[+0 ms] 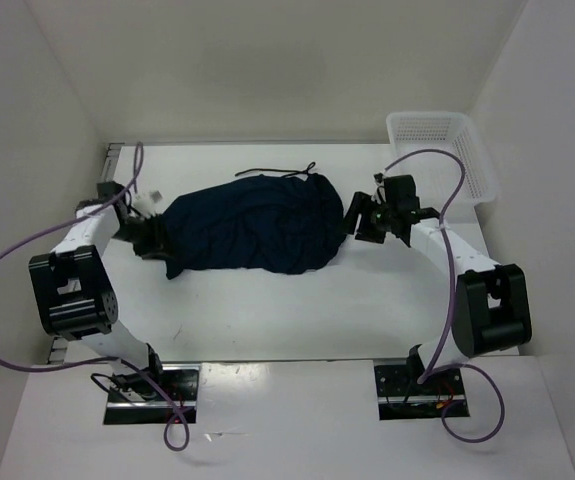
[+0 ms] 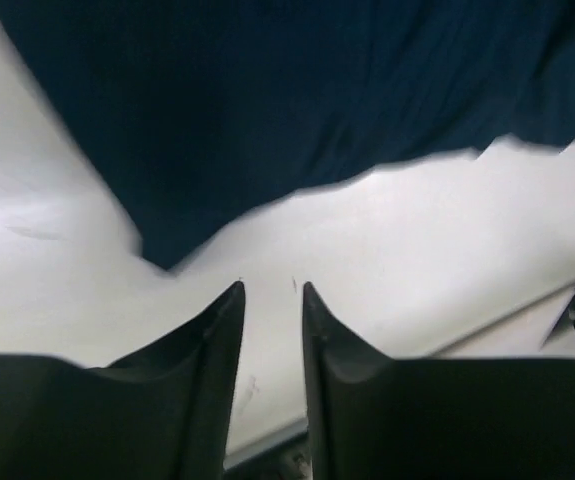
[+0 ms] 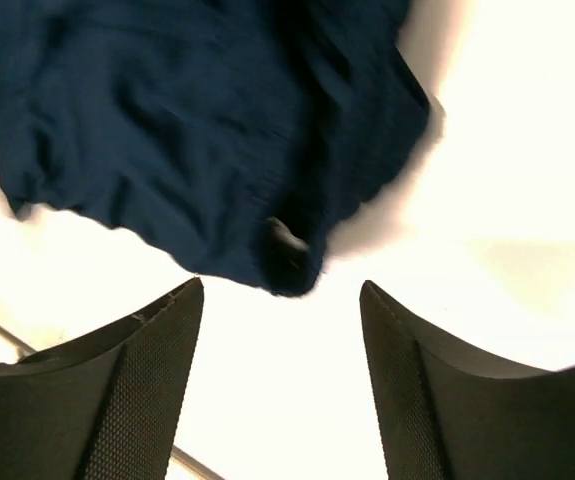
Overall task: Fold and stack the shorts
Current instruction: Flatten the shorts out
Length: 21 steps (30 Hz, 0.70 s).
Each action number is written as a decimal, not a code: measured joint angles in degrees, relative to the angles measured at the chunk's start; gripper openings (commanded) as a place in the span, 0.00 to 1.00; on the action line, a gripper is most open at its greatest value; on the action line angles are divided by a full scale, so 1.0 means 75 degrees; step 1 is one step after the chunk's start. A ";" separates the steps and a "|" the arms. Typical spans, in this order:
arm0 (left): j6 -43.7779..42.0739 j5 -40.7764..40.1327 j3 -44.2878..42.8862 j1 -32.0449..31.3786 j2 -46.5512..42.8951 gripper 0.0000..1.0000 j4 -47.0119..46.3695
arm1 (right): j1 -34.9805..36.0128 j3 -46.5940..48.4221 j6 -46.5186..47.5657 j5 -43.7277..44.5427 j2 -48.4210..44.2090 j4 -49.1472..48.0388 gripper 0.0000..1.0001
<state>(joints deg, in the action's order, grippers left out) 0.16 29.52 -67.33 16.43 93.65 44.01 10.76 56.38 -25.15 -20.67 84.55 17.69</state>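
Close to the left wrist lens, the left pincer (image 2: 272, 285) shows two dark fingers a narrow gap apart, gripping nothing; bare counter (image 2: 417, 260) shows between them. The right pincer (image 3: 282, 282) gapes wide, also empty. Both wrist views are blurred and cut the shorts (image 1: 252, 230) off at the frame edges. One pair of dark navy shorts lies bunched and wrinkled on the white counter; its legs cannot be told apart. A thin dark drawstring (image 1: 277, 172) trails from its far edge. One pincer sits at each end of the shorts, two in all. One white mesh basket (image 1: 432, 135) stands beyond the shorts' right end, apart from them.
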 measured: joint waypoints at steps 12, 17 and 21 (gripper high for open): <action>0.0009 -0.0909 0.0248 0.0128 0.0108 0.51 -0.0399 | 0.0201 0.1964 0.0055 0.0449 0.1947 -0.0219 0.57; 0.0006 -0.1183 0.0017 0.0291 0.0122 0.58 -0.1224 | 0.0650 0.2719 0.0221 0.0676 0.2932 -0.0236 0.65; 0.0009 -0.1145 -0.0341 0.0300 0.0650 0.58 -0.1533 | 0.0801 0.3013 0.0364 0.0796 0.3558 -0.0160 0.65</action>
<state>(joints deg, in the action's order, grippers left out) 0.23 20.93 -69.89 18.68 98.52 32.51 16.78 78.98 -22.41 -14.70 111.24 16.49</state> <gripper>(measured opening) 0.577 0.653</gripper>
